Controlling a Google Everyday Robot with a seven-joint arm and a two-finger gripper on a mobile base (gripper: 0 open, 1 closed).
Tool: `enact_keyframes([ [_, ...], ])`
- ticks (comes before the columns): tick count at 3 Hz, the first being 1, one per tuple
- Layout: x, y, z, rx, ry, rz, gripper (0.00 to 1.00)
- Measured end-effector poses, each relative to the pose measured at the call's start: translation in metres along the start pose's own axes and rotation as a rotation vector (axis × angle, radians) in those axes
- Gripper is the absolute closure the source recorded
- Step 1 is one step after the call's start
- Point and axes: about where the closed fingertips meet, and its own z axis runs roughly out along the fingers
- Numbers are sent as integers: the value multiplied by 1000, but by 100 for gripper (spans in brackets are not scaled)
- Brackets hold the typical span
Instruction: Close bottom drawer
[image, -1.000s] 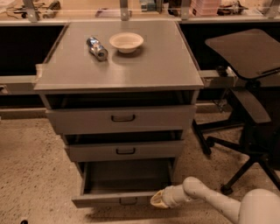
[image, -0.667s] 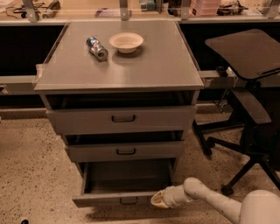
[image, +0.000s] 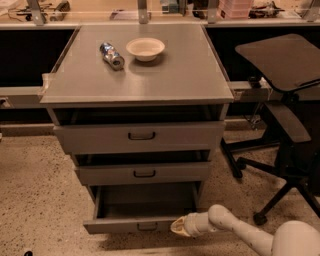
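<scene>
Bottom drawer (image: 125, 225) pulled out, grey box interior exposed; cream rounded gripper (image: 179, 226) seen at front's 3 o'clock end, grip state indiscernible.

One camera looks down from above and in front of a grey metal three-drawer cabinet (image: 145, 172), facing its drawer fronts squarely. It sits at middle distance: the flat grey tabletop (image: 165, 75) fills the upper half, and the slim grey bottom drawer (image: 135, 226) lies near the lower edge. My pale arm (image: 240, 232) enters from the lower right corner, with my jaws at that drawer's right front corner. Speckled floor (image: 35, 200) shows at left, and a black office chair (image: 285, 125) at right.
</scene>
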Motion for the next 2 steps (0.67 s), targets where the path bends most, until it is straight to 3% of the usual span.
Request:
enact_keyframes([
  [1,1,-9,7,41,-20,-31,100],
  [2,1,-9,7,41,-20,-31,100],
])
